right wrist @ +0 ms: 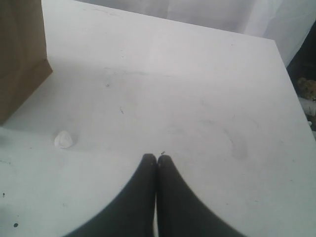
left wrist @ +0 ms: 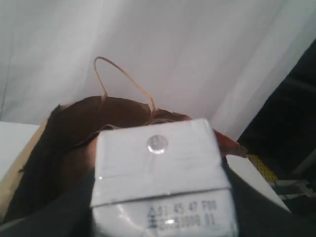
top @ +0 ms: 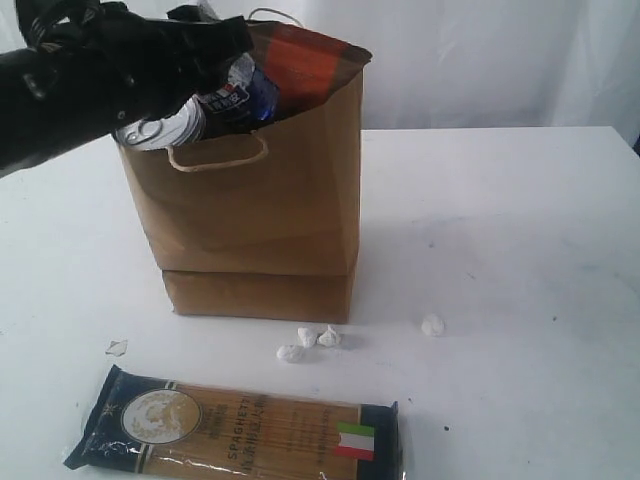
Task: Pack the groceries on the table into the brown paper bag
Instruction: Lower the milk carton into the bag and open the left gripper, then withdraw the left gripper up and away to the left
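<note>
Left tool (top: 215,70) grips one small white-blue carton (left wrist: 160,177) above one brown paper bag (top: 260,220) (upper left); right tool (right wrist: 157,159) closed, empty.

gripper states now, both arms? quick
Left gripper: closed on the small white-blue carton, over the brown paper bag.
Right gripper: closed, empty.

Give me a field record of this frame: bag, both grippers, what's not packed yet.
bag: brown paper bag upright on the table, top open
left gripper: at the bag mouth, shut on the small white-blue carton
right gripper: shut, empty, above bare table
bag rim: silver pull-tab lid showing at the front corner
unpacked: long spaghetti pack, flat in front of the bag
other: small white lumps near the bag's base
</note>
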Motion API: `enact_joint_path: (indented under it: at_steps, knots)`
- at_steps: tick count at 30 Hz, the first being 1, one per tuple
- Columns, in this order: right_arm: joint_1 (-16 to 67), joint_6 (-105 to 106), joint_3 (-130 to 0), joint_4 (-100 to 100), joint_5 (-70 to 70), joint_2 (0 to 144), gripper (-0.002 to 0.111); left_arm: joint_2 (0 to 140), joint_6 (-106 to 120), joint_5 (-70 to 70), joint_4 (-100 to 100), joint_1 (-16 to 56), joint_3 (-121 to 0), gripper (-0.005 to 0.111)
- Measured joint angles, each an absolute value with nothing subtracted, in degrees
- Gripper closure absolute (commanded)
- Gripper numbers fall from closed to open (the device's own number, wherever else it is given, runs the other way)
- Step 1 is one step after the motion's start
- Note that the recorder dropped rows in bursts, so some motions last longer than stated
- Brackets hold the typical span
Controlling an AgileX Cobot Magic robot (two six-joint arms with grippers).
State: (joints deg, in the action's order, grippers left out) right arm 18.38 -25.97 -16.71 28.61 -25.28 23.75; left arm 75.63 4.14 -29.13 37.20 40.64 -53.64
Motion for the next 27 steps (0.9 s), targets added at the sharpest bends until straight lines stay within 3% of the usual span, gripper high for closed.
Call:
enact_joint_path:
  at_steps: [5, 7, 12, 15, 27]
  knots:
    - [18.38, -25.97, -16.71, 28.56, -25.28, 23.75, 0.108, 76.07, 3.10, -26.68, 33.82, 40.64, -53.74, 0.081]
    - [18.38, -25.97, -16.71, 28.56, -25.28, 23.75, 0.108, 76.07, 3.49, -25.93, 32.99, 40.64, -53.74, 0.072]
    - [18.38, -25.97, -16.71, 28.56, -25.28, 23.75, 0.108, 76.07, 5.80, -24.62, 28.75, 40.64, -53.74, 0.027]
    - [18.38, -25.97, -16.71, 28.56, -25.28, 23.75, 0.108, 76.07, 5.95, -24.62, 28.29, 40.61, -54.16, 0.012]
    - [18.38, -25.97, -16.71, 28.56, -25.28, 23.75, 0.108, 75.81, 9.95, -29.31, 27.52, 40.61, -54.40, 0.008]
